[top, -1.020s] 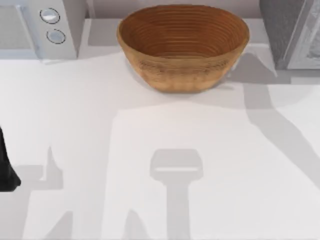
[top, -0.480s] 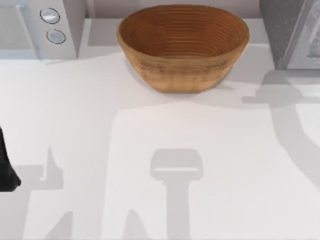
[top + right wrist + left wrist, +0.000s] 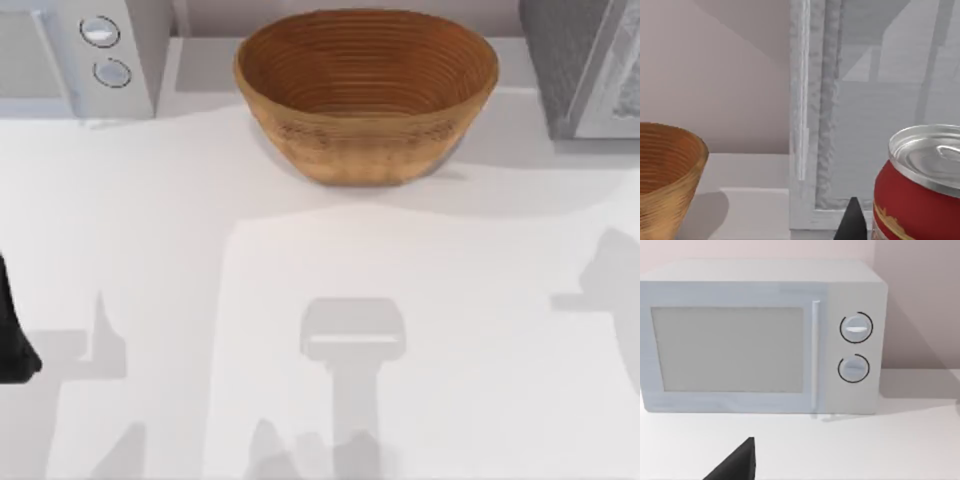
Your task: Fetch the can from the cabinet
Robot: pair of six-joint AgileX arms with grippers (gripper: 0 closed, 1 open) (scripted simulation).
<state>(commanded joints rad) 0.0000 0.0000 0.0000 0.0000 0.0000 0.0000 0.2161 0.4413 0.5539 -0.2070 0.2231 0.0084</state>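
Since a second ago the right arm's shadow has slid from beside the cabinet (image 3: 585,70) down to the table's (image 3: 150,200) right edge. In the right wrist view, the red can (image 3: 920,190) sits close before the camera, in front of the cabinet, beside a dark fingertip (image 3: 852,220); whether the jaws grip it I cannot tell. The left arm (image 3: 12,335) is parked at the table's left edge, facing the microwave (image 3: 760,340). The wicker basket (image 3: 365,95) stands at the back.

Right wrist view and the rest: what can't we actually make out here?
- Can: right wrist view, cut off by the picture's edge; whether it is gripped cannot be told.
- Right gripper: one dark fingertip at the edge; open or shut unclear.
- Left gripper: left wrist view, a dark tip before the microwave; state unclear.
- Cabinet: top view, cropped at the corner, inside hidden.
- Basket: partly cropped in right wrist view.
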